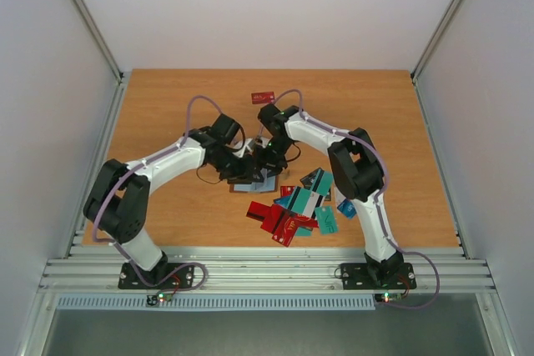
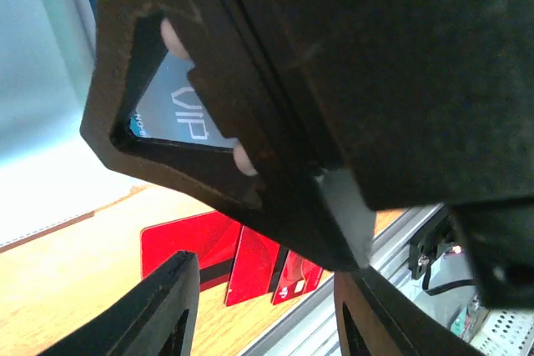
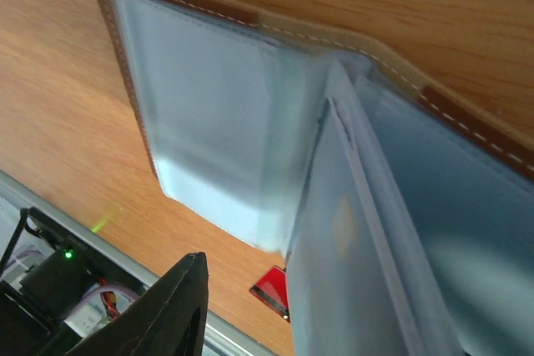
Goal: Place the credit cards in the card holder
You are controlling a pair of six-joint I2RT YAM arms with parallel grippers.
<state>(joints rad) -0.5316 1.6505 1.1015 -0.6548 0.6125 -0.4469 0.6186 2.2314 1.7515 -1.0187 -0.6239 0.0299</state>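
You have the open brown leather card holder [image 3: 209, 122] with clear sleeves lying just under the right gripper [image 1: 269, 158], whose grip you cannot tell, and the left gripper [image 2: 263, 310] part open and empty close beside it.

One camera high, two up close

The top camera sits above and behind the arms [image 1: 167, 164] and looks down over the whole surface [image 1: 167, 106]. The left wrist camera is so near a dark part [image 2: 375, 64] that it fills most of the view; past it you see red credit cards [image 2: 217, 252] and the near edge. The right wrist camera looks closely at the open card holder [image 3: 209, 139], facing the near edge too. All three views share the surface and the red cards.
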